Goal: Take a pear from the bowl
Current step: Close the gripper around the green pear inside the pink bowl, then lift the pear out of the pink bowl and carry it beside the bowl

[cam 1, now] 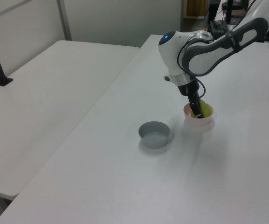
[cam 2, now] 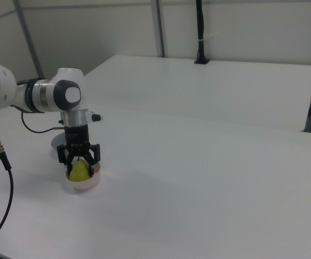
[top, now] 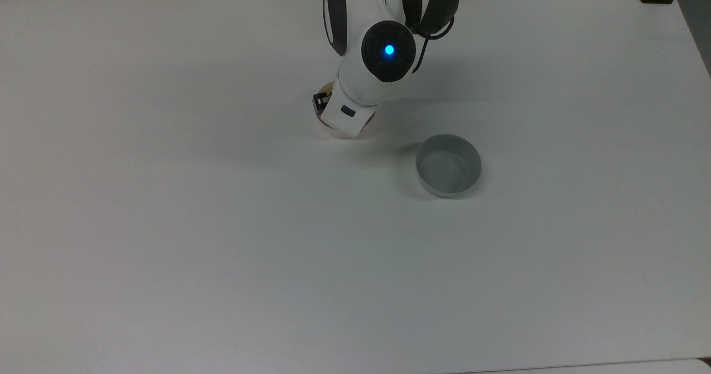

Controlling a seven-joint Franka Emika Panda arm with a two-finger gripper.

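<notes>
The yellow-green pear (cam 2: pixel 80 172) stands in the small pink bowl (cam 2: pixel 83 183) on the white table. My gripper (cam 2: pixel 80 161) points down at a slant into the bowl, open, with one dark finger on each side of the pear's upper part. From the left view, the pear (cam 1: pixel 206 111) shows beside the lowered gripper (cam 1: pixel 196 111) inside the bowl (cam 1: pixel 198 122). In the top view my white hand covers the pear, and just a sliver of the bowl's rim (top: pixel 349 135) peeks out below it.
An empty grey bowl (top: pixel 447 165) sits a short way from the pink one, to the top view's lower right; the left view has the grey bowl (cam 1: pixel 154 134) nearer the camera. A second white table (cam 2: pixel 209 86) stands behind.
</notes>
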